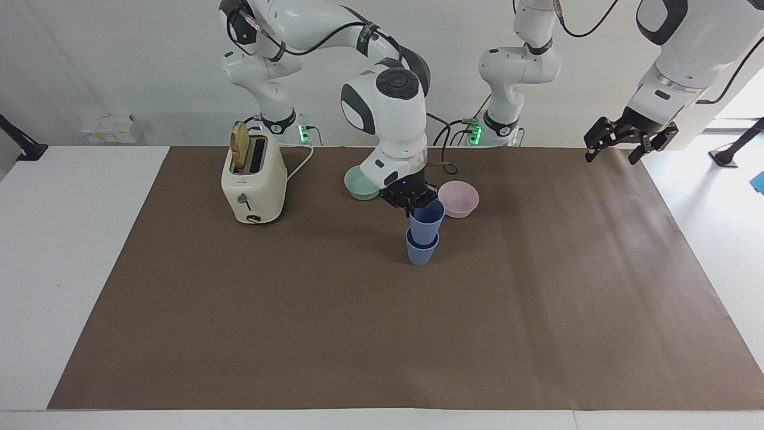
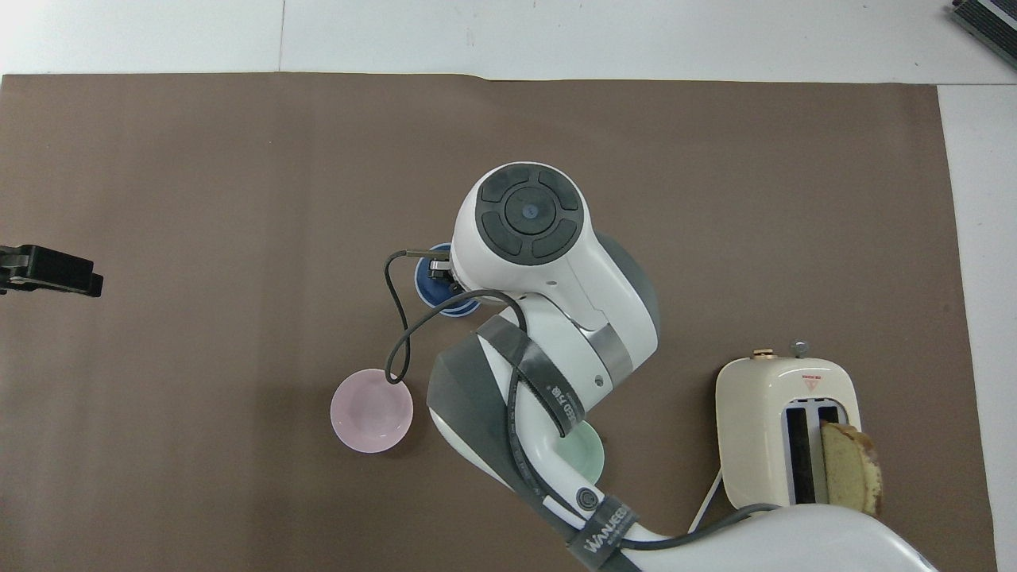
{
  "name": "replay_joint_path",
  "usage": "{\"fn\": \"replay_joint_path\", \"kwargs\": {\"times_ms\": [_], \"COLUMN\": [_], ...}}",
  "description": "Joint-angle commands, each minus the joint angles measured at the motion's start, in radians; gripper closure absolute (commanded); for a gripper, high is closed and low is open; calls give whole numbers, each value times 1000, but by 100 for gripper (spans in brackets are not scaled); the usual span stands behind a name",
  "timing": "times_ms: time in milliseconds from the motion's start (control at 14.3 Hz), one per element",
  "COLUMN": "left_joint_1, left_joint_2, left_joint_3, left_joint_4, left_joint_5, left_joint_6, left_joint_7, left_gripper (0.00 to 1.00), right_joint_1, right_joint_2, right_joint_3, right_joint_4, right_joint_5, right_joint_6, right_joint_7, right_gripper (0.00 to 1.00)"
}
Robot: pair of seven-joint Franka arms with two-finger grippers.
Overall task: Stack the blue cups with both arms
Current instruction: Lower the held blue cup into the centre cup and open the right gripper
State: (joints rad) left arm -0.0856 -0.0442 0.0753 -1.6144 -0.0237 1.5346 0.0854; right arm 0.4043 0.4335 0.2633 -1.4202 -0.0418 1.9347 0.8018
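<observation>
Two blue cups are near the table's middle. The upper cup (image 1: 427, 222) is held at the mouth of the lower cup (image 1: 421, 251), which stands on the brown mat. My right gripper (image 1: 413, 208) is shut on the upper cup's rim, on the side nearer the robots. In the overhead view the right arm hides most of the cups (image 2: 433, 291); only a blue edge shows. My left gripper (image 1: 627, 142) is open and empty, and waits raised over the mat's edge at the left arm's end; it also shows in the overhead view (image 2: 49, 271).
A pink bowl (image 1: 458, 198) and a teal-green bowl (image 1: 360, 182) sit just nearer the robots than the cups. A cream toaster (image 1: 253, 185) with a bread slice (image 1: 240, 145) in it stands toward the right arm's end.
</observation>
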Motion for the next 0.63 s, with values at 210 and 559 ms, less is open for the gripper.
{"fn": "replay_joint_path", "kwargs": {"times_ms": [210, 559], "left_joint_1": [6, 10], "left_joint_2": [-5, -6], "left_joint_3": [-12, -12], "left_joint_4": [2, 2], "left_joint_5": [8, 10], "left_joint_6": [-5, -10], "left_joint_7": [2, 2], "left_gripper": [0, 0], "right_joint_1": [-10, -4], "right_joint_2": [16, 34], "right_joint_3": [1, 2], "right_joint_4": [-34, -60], "right_joint_5": [-40, -41], "right_joint_6": [58, 108], "right_joint_7": [28, 28], "right_gripper": [100, 100]}}
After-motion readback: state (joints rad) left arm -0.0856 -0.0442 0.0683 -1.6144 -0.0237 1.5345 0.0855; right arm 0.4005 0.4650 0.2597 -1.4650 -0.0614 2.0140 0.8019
